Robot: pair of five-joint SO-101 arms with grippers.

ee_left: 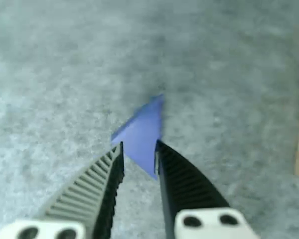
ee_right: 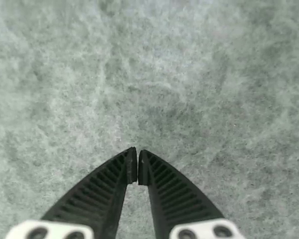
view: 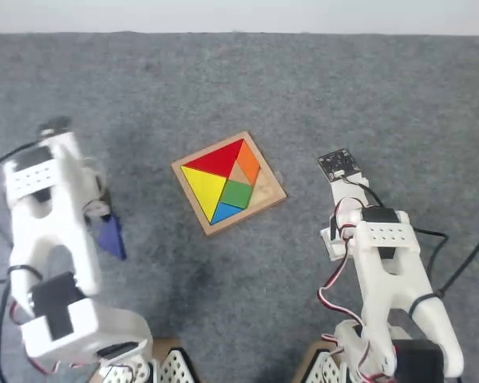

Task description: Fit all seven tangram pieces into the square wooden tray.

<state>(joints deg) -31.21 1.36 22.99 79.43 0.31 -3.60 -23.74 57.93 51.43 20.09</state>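
We see the left claw [ee_left: 138, 154] pinching a blue triangle [ee_left: 142, 130] in its grip, over the grey tabletop [view: 343, 96] and well apart from the square wooden tray [view: 275, 194], on its left in the high view. The tray holds a red piece [view: 217, 159], a yellow piece [view: 205, 189], an orange piece [view: 249, 162] and a green piece [view: 238, 194], with bare wood showing beside them. The right claw [ee_right: 137, 167] is pressed together, tips touching, above the tabletop.

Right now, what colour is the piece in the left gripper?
The piece is blue, clearest in the left wrist view.
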